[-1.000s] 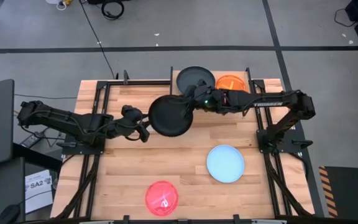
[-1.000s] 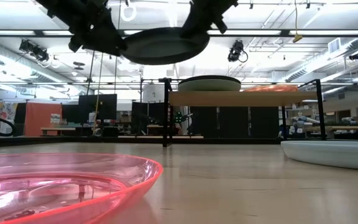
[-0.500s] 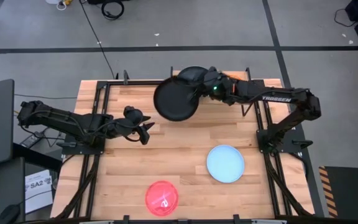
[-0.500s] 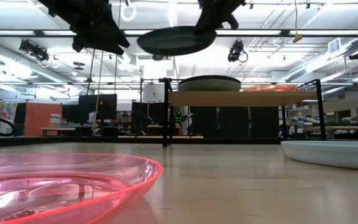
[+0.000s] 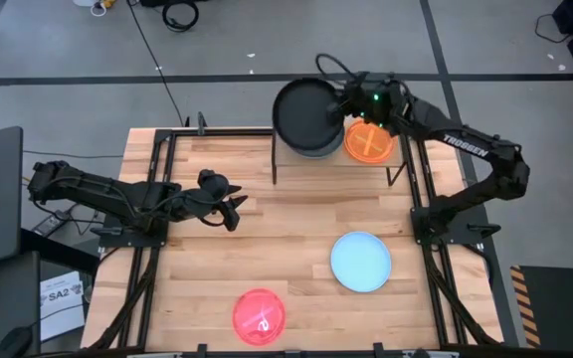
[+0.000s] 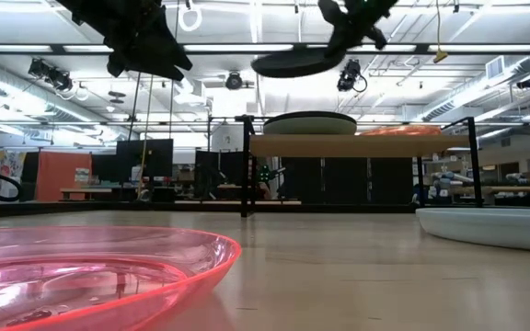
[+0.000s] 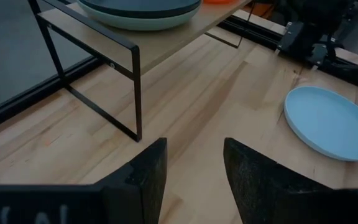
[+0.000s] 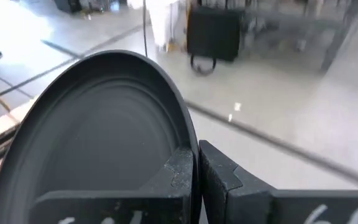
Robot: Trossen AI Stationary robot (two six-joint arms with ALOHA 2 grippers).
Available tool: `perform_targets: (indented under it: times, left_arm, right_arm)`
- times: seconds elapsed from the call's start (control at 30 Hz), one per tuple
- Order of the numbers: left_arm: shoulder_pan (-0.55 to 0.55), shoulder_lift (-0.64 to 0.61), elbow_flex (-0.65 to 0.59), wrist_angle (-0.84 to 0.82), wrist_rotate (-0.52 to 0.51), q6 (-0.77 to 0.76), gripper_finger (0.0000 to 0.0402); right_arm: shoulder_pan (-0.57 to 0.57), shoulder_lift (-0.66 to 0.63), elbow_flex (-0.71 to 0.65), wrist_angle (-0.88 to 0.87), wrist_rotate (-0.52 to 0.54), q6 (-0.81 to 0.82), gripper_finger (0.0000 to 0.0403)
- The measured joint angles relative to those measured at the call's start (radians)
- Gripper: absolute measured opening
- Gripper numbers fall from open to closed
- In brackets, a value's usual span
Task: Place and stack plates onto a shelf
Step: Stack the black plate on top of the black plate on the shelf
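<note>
Right gripper (image 5: 344, 105) clamps black plate (image 5: 306, 115) above shelf (image 6: 357, 145); orange plate (image 5: 370, 141) beside.

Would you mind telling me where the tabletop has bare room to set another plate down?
The widest bare stretch is the middle of the table, between the shelf, the left end effector and the blue plate. The front left corner beside the red plate is also free. The shelf is crowded: the right end effector holds a black plate above it, beside the orange plate.
</note>
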Motion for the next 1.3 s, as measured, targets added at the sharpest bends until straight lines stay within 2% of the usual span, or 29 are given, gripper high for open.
perform_targets:
  times: [0.23, 0.43, 0.67, 1.3]
  left_arm:
    - [0.000, 0.000, 0.001, 0.000, 0.000, 0.000, 0.0165]
    - [0.000, 0.000, 0.001, -0.002, -0.001, 0.001, 0.0165]
    - [0.000, 0.000, 0.001, -0.003, -0.001, 0.001, 0.0165]
    - [0.000, 0.000, 0.002, -0.003, -0.001, 0.001, 0.0165]
  right_arm:
    - [-0.161, 0.048, 0.000, -0.090, -0.213, 0.072, 0.0020]
    - [-0.233, 0.093, 0.000, -0.092, -0.323, 0.074, 0.0020]
    - [-0.256, 0.147, 0.000, -0.092, -0.370, 0.071, 0.0020]
    - [-0.265, 0.180, -0.001, -0.093, -0.371, 0.107, 0.0043]
